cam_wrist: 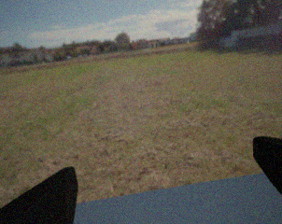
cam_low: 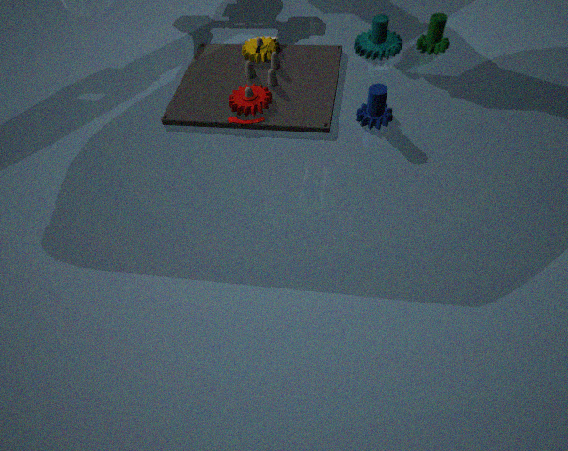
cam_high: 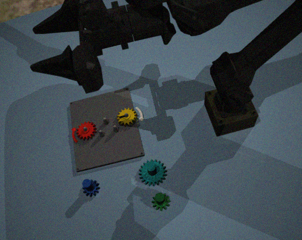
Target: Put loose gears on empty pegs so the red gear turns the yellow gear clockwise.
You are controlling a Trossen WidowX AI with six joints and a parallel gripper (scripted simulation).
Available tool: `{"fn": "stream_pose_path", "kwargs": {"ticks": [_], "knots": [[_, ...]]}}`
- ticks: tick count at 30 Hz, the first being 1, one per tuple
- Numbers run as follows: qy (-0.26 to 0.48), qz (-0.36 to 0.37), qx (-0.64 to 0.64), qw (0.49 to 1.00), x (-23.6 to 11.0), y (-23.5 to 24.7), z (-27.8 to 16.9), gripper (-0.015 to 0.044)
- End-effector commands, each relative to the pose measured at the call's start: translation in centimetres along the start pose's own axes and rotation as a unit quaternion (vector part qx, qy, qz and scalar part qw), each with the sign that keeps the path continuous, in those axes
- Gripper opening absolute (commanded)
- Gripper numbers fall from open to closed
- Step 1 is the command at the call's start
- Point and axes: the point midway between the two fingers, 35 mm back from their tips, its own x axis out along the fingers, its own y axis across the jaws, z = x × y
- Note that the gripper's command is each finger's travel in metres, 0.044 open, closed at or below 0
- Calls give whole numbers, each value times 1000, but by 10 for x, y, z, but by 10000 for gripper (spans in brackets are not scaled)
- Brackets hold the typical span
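The grey board (cam_high: 107, 155) (cam_low: 304, 106) bears a red gear (cam_high: 86, 131) (cam_low: 249, 101) and a yellow gear with a black stripe (cam_high: 130, 117) (cam_low: 260, 50). Between them stand three empty pegs, one of them a peg (cam_high: 115, 128) (cam_low: 273, 77) nearer the loose gears' side. A teal gear (cam_high: 153, 178) (cam_low: 377, 46), the largest loose one, a small green gear (cam_high: 160, 201) (cam_low: 436, 36) and a small blue gear (cam_high: 91, 188) (cam_low: 375, 109) stand upright on the table, each with a knob on top. My gripper (cam_high: 32, 48) (cam_wrist: 165, 161) is open and empty, raised beyond the board's far edge in the top view.
The arm's base (cam_high: 231, 116) stands right of the board in the top view. A red arrow (cam_high: 74, 134) (cam_low: 245, 120) lies beside the red gear and a white arrow (cam_high: 140, 113) beside the yellow one. The wrist view shows grass beyond the table edge and no gear.
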Motion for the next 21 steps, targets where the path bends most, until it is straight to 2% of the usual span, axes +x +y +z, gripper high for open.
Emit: {"fn": "stream_pose_path", "kwargs": {"ticks": [1,6,11,16,21], "knots": [[6,2,-3,1000,1,1,-2,426],[152,60,-84,983,16,32,-66,440],[312,154,-190,918,6,67,-139,440],[446,267,-295,801,-29,95,-201,440],[557,398,-394,613,-84,108,-246,440]]}}
